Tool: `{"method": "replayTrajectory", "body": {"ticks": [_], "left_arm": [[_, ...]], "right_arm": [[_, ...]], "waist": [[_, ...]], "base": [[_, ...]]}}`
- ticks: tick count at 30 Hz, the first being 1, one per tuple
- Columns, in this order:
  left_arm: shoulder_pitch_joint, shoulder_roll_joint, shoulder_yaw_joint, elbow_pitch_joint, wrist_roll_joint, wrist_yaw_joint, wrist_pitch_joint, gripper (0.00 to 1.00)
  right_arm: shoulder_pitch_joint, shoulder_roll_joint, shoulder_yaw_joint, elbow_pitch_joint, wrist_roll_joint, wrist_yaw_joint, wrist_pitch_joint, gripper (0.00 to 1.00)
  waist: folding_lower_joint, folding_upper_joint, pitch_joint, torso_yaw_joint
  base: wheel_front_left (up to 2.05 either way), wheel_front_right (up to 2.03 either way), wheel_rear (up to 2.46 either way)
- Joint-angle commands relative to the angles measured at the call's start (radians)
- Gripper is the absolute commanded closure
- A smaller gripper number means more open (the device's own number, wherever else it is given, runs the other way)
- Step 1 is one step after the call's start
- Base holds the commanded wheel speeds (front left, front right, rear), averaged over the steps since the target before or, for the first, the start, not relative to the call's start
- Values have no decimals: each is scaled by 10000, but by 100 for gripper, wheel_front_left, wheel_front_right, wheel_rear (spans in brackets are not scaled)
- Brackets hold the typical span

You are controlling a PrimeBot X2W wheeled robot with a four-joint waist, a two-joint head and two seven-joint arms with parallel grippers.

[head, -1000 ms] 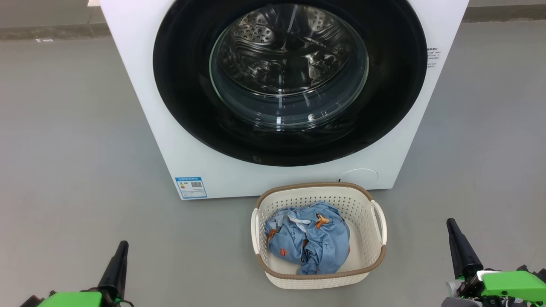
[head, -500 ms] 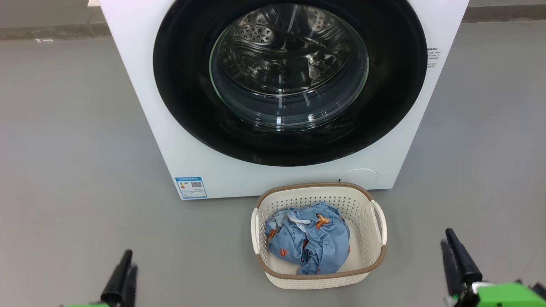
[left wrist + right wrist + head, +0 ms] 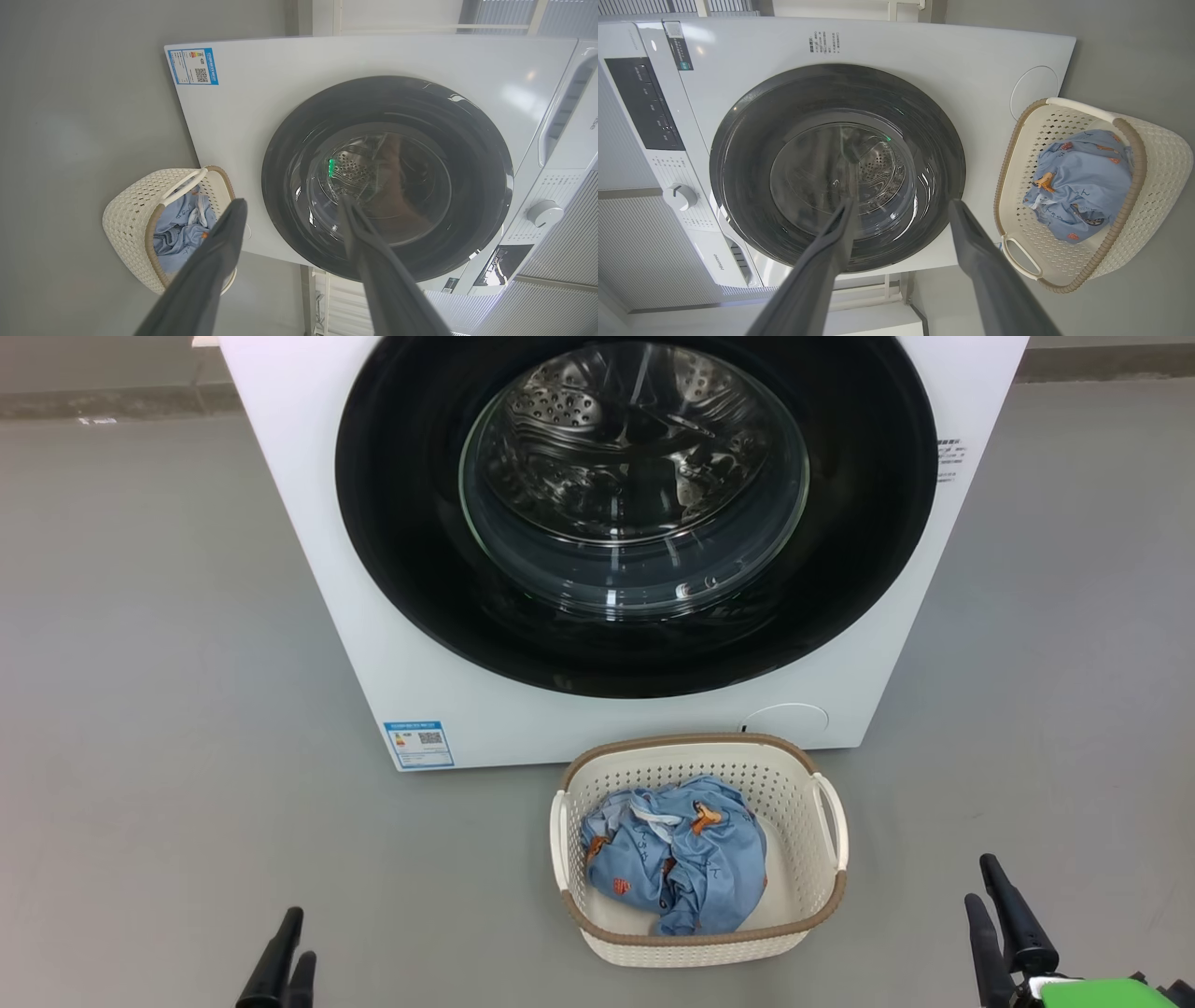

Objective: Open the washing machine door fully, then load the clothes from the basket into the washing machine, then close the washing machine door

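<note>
We hold the left end effector [image 3: 290, 202] and right end effector [image 3: 902, 203] spread, empty, facing the shut washing machine door [image 3: 635, 485] for opening; the clothes [image 3: 672, 859] lie in the basket [image 3: 691, 743] before it.

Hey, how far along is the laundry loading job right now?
Nothing looks done yet: the washing machine door is shut on the washing machine, and the clothes lie in the basket on the floor in front. In hand: nothing; the left gripper and right gripper hang low, both open and empty. Left: open the door, load the clothes, close the door.
</note>
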Motion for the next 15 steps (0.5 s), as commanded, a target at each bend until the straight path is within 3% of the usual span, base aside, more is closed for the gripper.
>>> {"method": "replayTrajectory", "body": {"ticks": [1,15], "left_arm": [[-191,135,29,-338,192,-39,-131,0],[-134,170,-42,-587,1232,-49,-514,0]], "right_arm": [[-143,-65,68,-345,-282,2,-114,0],[-121,-143,209,-811,-2072,4,-495,0]], "waist": [[-1,0,7,6],[-2,0,15,25]], "base": [[0,0,0],[0,0,0]]}}
